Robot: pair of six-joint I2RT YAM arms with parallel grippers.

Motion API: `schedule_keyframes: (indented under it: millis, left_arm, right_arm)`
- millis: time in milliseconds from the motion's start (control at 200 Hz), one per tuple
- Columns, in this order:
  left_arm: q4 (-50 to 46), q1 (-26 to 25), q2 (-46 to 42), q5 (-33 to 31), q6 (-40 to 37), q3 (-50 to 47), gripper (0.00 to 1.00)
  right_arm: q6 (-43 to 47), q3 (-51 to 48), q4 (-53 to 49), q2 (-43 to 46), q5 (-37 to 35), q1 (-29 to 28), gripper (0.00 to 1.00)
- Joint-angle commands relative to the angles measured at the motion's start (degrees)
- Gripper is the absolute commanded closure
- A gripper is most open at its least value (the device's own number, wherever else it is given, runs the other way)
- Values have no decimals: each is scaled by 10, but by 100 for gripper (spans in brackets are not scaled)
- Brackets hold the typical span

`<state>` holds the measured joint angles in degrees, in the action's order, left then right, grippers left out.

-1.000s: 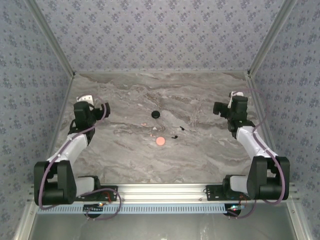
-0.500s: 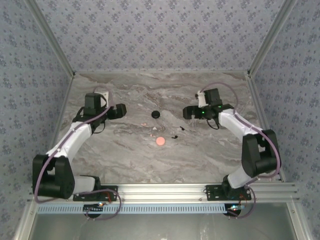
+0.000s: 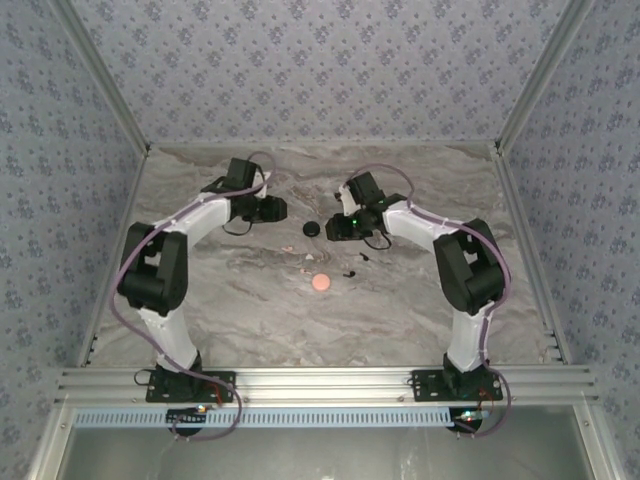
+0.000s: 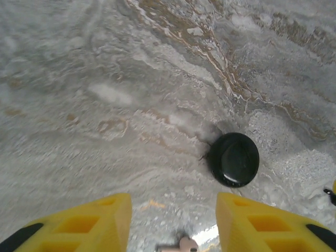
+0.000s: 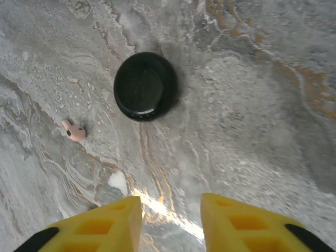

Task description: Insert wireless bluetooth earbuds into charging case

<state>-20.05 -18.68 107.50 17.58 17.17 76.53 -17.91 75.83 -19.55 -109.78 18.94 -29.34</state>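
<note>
From the top view, the marble surface [image 3: 220,300] carries a black round puck [image 3: 312,229] about midway between its left and right edges, toward the far edge. The two wireless bluetooth earbuds lie loose on the surface, closer to the near edge than the puck and a little toward the right edge. One earbud [image 3: 364,257] is nearer to the puck and the other earbud [image 3: 349,272] is just beside a pink disc [image 3: 320,283]. The left tool [image 3: 272,209] hangs to the left of the puck and the right tool [image 3: 338,229] just to its right. Neither touches it.

In the left wrist view, the two yellow fingers [image 4: 113,220] of the left tool [image 4: 172,202] stand apart with nothing between them. The puck [image 4: 234,159] lies ahead of the right-hand finger, flat on the surface. A small pink bit [image 4: 184,244] shows at the bottom edge, between the fingers.

In the right wrist view, the fingers [image 5: 231,220] of the right tool [image 5: 170,202] are also apart and hold nothing. The puck [image 5: 145,85] lies ahead of them, slightly to the left, and a pink bit [image 5: 73,131] lies near it on the left.
</note>
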Motion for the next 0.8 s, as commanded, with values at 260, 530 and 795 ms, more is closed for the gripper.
schedule_keyframes:
  millis: [260, 530, 795]
  left_arm:
    - [-43, -27, 121, 41, 6, 115, 72]
    - [-54, -30, 164, 53, 11, 145, 76]
    - [-65, -35, 175, 56, 8, 142, 79]
  right_arm:
    - [-70, 60, -12, -70, 15, -17, 79]
    - [-91, 86, -7, -100, 26, -22, 82]
    - [-103, 109, -10, -125, 27, -23, 82]
